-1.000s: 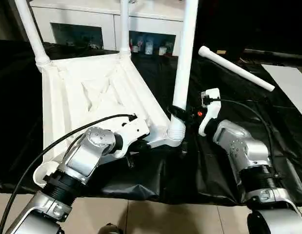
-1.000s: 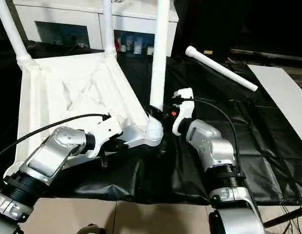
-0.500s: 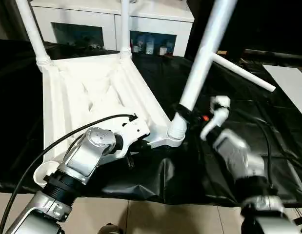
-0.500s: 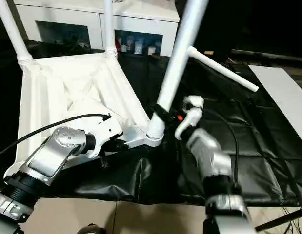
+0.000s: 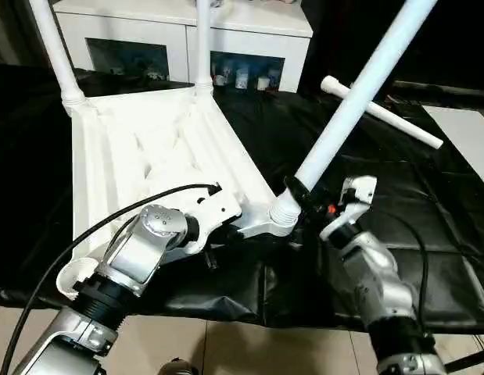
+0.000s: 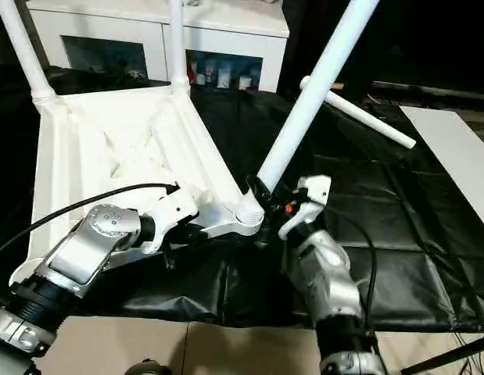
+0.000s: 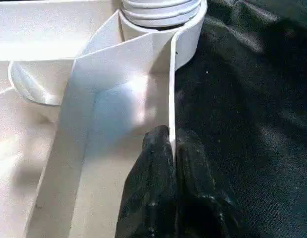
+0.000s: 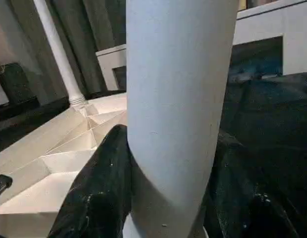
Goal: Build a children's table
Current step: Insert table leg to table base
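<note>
At centre frame the right tool point(image 6: 267, 197) pinches a leaning round white plastic leg point(image 6: 308, 105) over its socket; left tool point(image 7: 170, 148) pinches the upturned ribbed white tabletop point(image 5: 140, 156) rim; another leg point(image 5: 380, 112) lies unfitted upper right.

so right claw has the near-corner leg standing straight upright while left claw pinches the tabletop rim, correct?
Not upright. The near-corner leg leans hard toward the robot's right, as the left eye view shows. The right claw does grip it near its base, and the left claw is shut on the tabletop rim.

I count one upturned tabletop point(image 5: 140, 148), four white legs point(image 5: 359, 101), and my two pincers point(image 5: 300, 195).
</note>
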### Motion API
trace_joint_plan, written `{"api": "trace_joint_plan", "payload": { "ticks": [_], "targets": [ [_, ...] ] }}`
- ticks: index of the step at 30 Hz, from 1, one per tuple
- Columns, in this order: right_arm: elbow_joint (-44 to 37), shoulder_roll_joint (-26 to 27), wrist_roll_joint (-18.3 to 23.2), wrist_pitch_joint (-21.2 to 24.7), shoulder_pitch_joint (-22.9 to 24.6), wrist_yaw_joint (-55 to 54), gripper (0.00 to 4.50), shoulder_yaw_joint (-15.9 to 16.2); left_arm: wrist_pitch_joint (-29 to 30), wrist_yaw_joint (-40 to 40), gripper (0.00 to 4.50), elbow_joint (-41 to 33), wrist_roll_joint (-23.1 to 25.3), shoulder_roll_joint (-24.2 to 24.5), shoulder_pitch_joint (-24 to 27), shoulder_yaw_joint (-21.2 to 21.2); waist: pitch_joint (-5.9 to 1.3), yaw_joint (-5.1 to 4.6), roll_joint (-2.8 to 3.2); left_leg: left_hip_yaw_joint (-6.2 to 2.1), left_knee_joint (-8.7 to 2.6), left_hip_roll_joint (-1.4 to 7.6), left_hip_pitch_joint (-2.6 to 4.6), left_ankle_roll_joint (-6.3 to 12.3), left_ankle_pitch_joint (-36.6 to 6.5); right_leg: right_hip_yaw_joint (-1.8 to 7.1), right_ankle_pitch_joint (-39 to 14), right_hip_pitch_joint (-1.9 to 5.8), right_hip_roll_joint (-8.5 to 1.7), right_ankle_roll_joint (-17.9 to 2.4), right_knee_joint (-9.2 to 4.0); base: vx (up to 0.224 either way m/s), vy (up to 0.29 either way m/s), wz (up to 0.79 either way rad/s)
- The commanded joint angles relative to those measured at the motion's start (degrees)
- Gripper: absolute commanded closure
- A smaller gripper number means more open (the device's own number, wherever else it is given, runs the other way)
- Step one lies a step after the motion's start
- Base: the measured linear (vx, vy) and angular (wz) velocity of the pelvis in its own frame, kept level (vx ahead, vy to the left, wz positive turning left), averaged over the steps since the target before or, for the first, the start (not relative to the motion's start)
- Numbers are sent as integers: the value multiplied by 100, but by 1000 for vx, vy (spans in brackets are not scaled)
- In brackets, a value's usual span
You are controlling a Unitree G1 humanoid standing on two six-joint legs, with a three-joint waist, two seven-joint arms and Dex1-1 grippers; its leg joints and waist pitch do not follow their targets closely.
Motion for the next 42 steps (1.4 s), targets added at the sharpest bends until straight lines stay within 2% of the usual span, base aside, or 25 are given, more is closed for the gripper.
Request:
{"api": "trace_joint_plan", "payload": {
  "ticks": [1, 3, 6, 8, 10, 14, 16, 18, 20, 24, 25, 26, 27, 28, 29, 30, 31, 35, 36, 37, 38, 39, 40, 42],
  "targets": [
    [306, -152, -347, -66, 444, -424, 268, -253, -167, 300, 450, 64, -15, 47, -208, 250, -317, -17, 67, -144, -495, 356, 173, -144, -1867, 341, -1132, 63, -562, -1071, -573, 0, 0, 0],
    [152, -121, -469, -352, 623, -540, 268, -175, -187, 331, 450, 100, -14, 39, -230, 271, -319, 9, 72, -140, -493, 354, 173, -104, -1810, 342, -1066, 65, -561, -1059, -572, 0, 0, 0],
    [69, -109, -532, -466, 704, -570, 268, -122, -189, 337, 450, 108, -18, 32, -235, 279, -312, 22, 70, -149, -512, 350, 150, -93, -1791, 334, -1096, 80, -555, -1012, -574, 0, 0, 0],
    [-75, -86, -640, -590, 831, -599, 268, -20, -215, 361, 450, 149, -2, 23, -254, 286, -292, 14, 51, -153, -523, 353, 167, -114, -2014, 341, -1471, 55, -566, -947, -619, 0, 0, 0],
    [-243, -59, -773, -678, 988, -580, 268, 160, -265, 415, 450, 222, 22, 2, -290, 303, -294, 22, 60, -158, -526, 356, 170, -126, -2038, 348, -1577, 52, -576, -905, -635, 0, 0, 0],
    [-205, -117, -958, -815, 1015, -521, 268, 374, -300, 453, 450, 272, 25, -24, -325, 303, -287, -28, 51, -171, -555, 348, 138, -112, -2048, 330, -1578, 75, -564, -889, -641, 0, 0, 0],
    [-67, -176, -957, -415, 927, -477, 268, 460, -307, 445, 450, 284, 25, -30, -338, 294, -279, -58, 43, -169, -553, 344, 147, -100, -2096, 335, -1685, 70, -569, -902, -661, 0, 0, 0],
    [-44, -197, -958, -347, 903, -437, 268, 488, -305, 434, 450, 284, 23, -27, -341, 291, -272, -68, 45, -175, -556, 344, 149, -97, -2131, 332, -1785, 69, -570, -894, -668, 0, 0, 0],
    [-66, -311, -902, 96, 685, -238, 268, 592, -300, 382, 450, 263, 15, 2, -348, 284, -268, -89, 40, -180, -562, 346, 153, -122, -2216, 335, -1885, 59, -565, -872, -679, 0, 0, 0],
    [-198, -422, -819, 437, 467, -142, 268, 620, -328, 365, 450, 263, 14, 32, -355, 283, -279, -111, 44, -171, -555, 351, 162, -123, -2155, 346, -1734, 50, -571, -909, -671, 0, 0, 0],
    [-292, -566, -742, 738, 232, 6, 268, 626, -349, 322, 450, 252, 8, 74, -361, 267, -280, -120, 36, -172, -551, 345, 148, -107, -2099, 342, -1675, 67, -566, -926, -660, 0, 0, 0],
    [-292, -566, -742, 738, 232, 6, 268, 626, -349, 322, 450, 252, 8, 74, -361, 267, -292, -130, 34, -173, -550, 340, 136, -89, -1981, 333, -1582, 93, -557, -931, -647, 0, 0, 0],
    [-357, -690, -671, 922, 62, 145, 268, 633, -364, 294, 450, 237, 10, 102, -364, 249, -293, -138, 11, -158, -541, 343, 137, -72, -1930, 337, -1517, 80, -556, -942, -646, 0, 0, 0],
    [-471, -993, -546, 1478, -288, 460, 268, 679, -371, 253, 450, 210, 9, 145, -367, 233, -291, -144, 21, -164, -533, 333, 142, -42, -1890, 328, -1468, 99, -546, -986, -633, 0, 0, 0],
    [-471, -993, -546, 1478, -288, 460, 268, 679, -371, 253, 450, 210, 9, 145, -367, 233, -304, -138, 21, -150, -519, 334, 131, -8, -1744, 322, -1369, 115, -544, -991, -626, 0, 0, 0],
    [-493, -1115, -519, 1621, -410, 622, 268, 709, -369, 242, 450, 207, 10, 155, -371, 229, -307, -129, 11, -132, -501, 339, 148, 15, -1706, 333, -1316, 90, -552, -1001, -631, 0, 0, 0],
    [-514, -1339, -480, 2004, -603, 925, 268, 787, -373, 235, 450, 213, 17, 162, -382, 226, -307, -128, -10, -131, -490, 334, 130, 43, -1566, 328, -1199, 110, -553, -1043, -613, 0, 0, 0],
    [-455, -1819, -568, 2739, -931, 1695, 268, 1131, -404, 210, 450, 228, 33, 174, -410, 206, -337, -78, -51, -101, -430, 322, 112, 222, -1043, 308, -584, 147, -529, -1139, -545, 0, 0, 0],
    [-455, -1819, -568, 2739, -931, 1695, 268, 1131, -404, 210, 450, 228, 33, 174, -410, 206, -337, -78, -51, -101, -430, 322, 112, 222, -1043, 308, -584, 147, -529, -1139, -545, 0, 0, 0],
    [-442, -2019, -604, 3003, -1047, 2084, 268, 1334, -467, 188, 450, 240, 24, 186, -424, 187, -342, -48, -64, -91, -410, 321, 115, 272, -919, 303, -396, 148, -534, -1188, -522, 0, 0, 0],
    [-443, -2032, -604, 3019, -1053, 2106, 268, 1347, -469, 188, 450, 240, 22, 187, -424, 186, -354, -15, -55, -86, -400, 329, 126, 290, -835, 300, -287, 151, -532, -1199, -507, 0, 0, 0],
    [-460, -2162, -588, 3207, -1116, 2330, 268, 1487, -491, 183, 450, 241, 11, 195, -430, 179, -345, -9, -66, -78, -398, 329, 135, 305, -842, 302, -271, 137, -526, -1214, -509, 0, 0, 0],
    [-460, -2162, -588, 3207, -1116, 2330, 268, 1487, -491, 183, 450, 241, 11, 195, -430, 179, -346, 4, -60, -84, -397, 331, 134, 311, -843, 298, -276, 147, -531, -1224, -504, 0, 0, 0],
    [-430, -2353, -696, 3378, -1168, 2675, 268, 1774, -506, 169, 450, 240, 4, 195, -433, 183, -346, 39, -69, -78, -399, 341, 141, 287, -855, 299, -325, 143, -537, -1211, -503, 0, 0, 0]
  ]
}}
